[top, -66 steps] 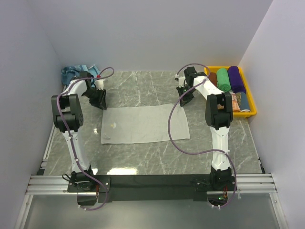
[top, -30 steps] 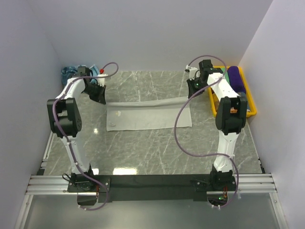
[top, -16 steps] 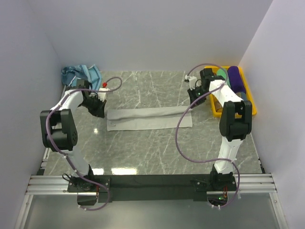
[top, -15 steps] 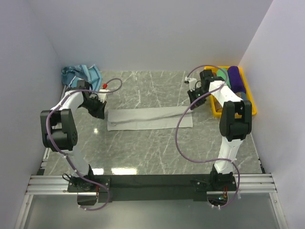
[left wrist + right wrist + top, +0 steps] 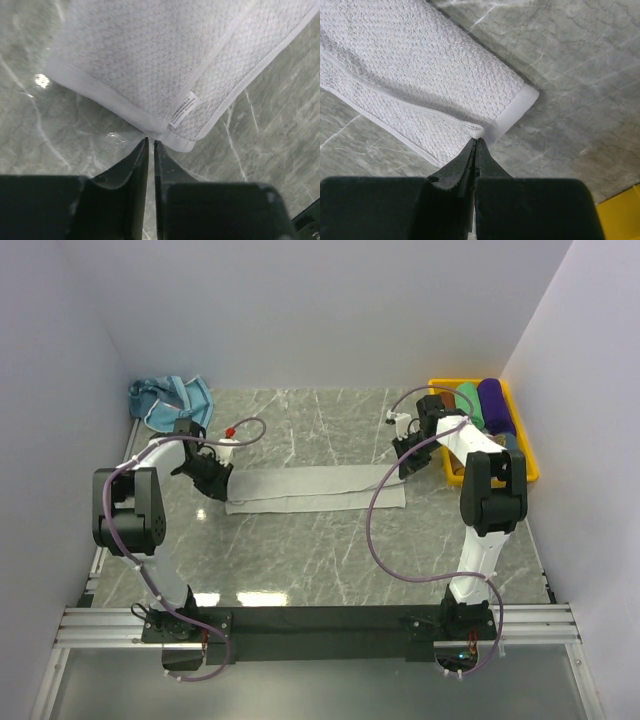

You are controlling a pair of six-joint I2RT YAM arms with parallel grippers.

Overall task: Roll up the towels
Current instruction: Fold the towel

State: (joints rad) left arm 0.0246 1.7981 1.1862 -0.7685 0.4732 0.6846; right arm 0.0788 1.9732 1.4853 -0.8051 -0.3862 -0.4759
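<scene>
— Where is the grey-white towel [image 5: 315, 488]?
— Flat on the table [image 5: 330, 560], about the middle, folded lengthwise into a long narrow band that runs left to right. The two layers don't quite line up. It has a waffle weave with a smooth hem, and a small printed label [image 5: 182, 109] near its left corner.
— And the others?
— A light blue towel [image 5: 170, 398] lies crumpled in the far left corner. At the far right, a green roll [image 5: 468, 395] and a purple roll [image 5: 495, 405] lie side by side in the yellow bin [image 5: 529, 470].
</scene>
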